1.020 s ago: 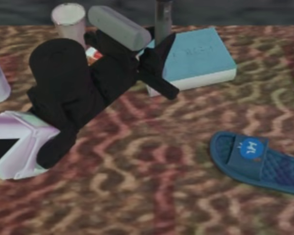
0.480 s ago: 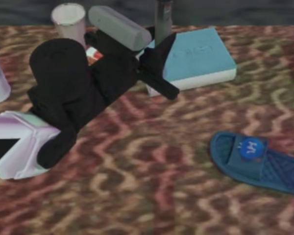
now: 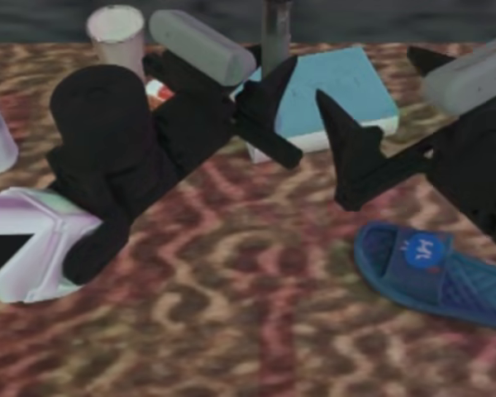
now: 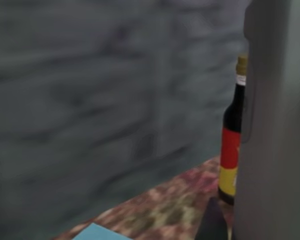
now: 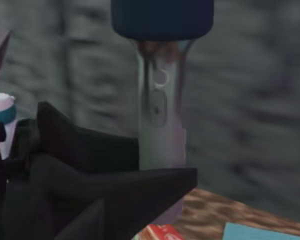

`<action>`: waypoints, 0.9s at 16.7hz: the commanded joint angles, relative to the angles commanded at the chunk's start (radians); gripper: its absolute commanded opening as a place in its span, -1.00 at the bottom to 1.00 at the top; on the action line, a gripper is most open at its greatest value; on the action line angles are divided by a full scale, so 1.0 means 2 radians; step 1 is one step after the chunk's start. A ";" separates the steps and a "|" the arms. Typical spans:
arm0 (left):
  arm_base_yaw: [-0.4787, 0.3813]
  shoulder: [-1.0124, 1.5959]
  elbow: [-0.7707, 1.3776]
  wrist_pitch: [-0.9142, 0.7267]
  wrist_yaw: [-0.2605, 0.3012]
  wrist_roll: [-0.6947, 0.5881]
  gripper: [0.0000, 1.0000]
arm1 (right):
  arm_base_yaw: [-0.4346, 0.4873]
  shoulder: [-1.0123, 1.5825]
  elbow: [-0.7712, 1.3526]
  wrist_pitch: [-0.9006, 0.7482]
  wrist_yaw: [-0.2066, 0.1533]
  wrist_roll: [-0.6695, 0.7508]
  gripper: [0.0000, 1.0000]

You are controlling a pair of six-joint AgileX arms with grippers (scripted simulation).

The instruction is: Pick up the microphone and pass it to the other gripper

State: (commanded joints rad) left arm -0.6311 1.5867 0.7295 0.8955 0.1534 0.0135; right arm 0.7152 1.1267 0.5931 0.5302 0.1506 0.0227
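Held the microphone (image 5: 160, 120) clear of the patterned surface (image 3: 231, 314) in the left gripper (image 3: 269, 107), fingers clamped on the lower part of the grey handle. Stood near the far edge of the surface, above the left end of the light blue box (image 3: 347, 83) and not far from the white paper cup (image 3: 116, 33). Left most of the handle bare above the grasp, probably to give the other arm something to take hold of.

Pointed upward, long axis close to vertical: dark navy head on top and handle running straight down into the black fingers, as seen from the right wrist view. Showed from above only as a short grey column (image 3: 274, 37) at the far edge.

Waited just to the right with the right gripper (image 3: 364, 74), fingers spread wide and holding nothing, the opening turned toward the microphone over the box's right end. Looked placed for the handover: level with the free stretch of handle, yet well apart from it. Judged as the approach stage, with nothing passed across yet.

Lay off to the near right, out of the way, a blue slipper (image 3: 434, 273). Stood in the left wrist view a dark bottle (image 4: 232, 145) with a red and yellow label.
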 joint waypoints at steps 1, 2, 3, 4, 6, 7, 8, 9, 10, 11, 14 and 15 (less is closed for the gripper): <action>0.000 0.000 0.000 0.000 0.000 0.000 -1.00 | 0.013 0.018 0.011 0.010 0.003 0.000 1.00; 0.000 0.000 0.000 0.000 0.000 0.000 -1.00 | 0.023 0.031 0.020 0.018 0.005 0.001 1.00; 0.000 0.000 0.000 0.000 0.000 0.000 -1.00 | 0.029 0.040 0.026 0.023 0.006 0.001 1.00; 0.000 0.000 0.000 0.000 0.000 0.000 -1.00 | 0.032 0.043 0.029 0.026 0.007 0.001 1.00; 0.000 0.000 0.000 0.000 0.000 0.000 -1.00 | 0.032 0.043 0.029 0.026 0.007 0.001 1.00; 0.000 0.000 0.000 0.000 0.000 0.000 -1.00 | 0.032 0.043 0.029 0.026 0.007 0.001 1.00; 0.000 0.000 0.000 0.000 0.000 0.000 -1.00 | 0.031 0.042 0.027 0.025 0.006 0.001 1.00; 0.000 0.000 0.000 0.000 0.000 0.000 -1.00 | 0.030 0.043 0.028 0.025 0.006 0.001 1.00; 0.000 0.000 0.000 0.000 0.000 0.000 -1.00 | 0.030 0.050 0.034 0.027 0.005 0.001 1.00; 0.000 0.000 0.000 0.000 0.000 0.000 -1.00 | 0.029 0.062 0.046 0.030 0.004 0.001 1.00; 0.000 0.000 0.000 0.000 0.000 0.000 -1.00 | 0.023 0.128 0.101 0.040 -0.001 0.001 1.00; 0.000 0.000 0.000 0.000 0.000 0.000 -1.00 | 0.020 0.156 0.122 0.044 -0.004 0.001 1.00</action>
State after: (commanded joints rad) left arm -0.6311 1.5867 0.7295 0.8955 0.1534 0.0135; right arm 0.7560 1.4380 0.8379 0.6188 0.1435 0.0255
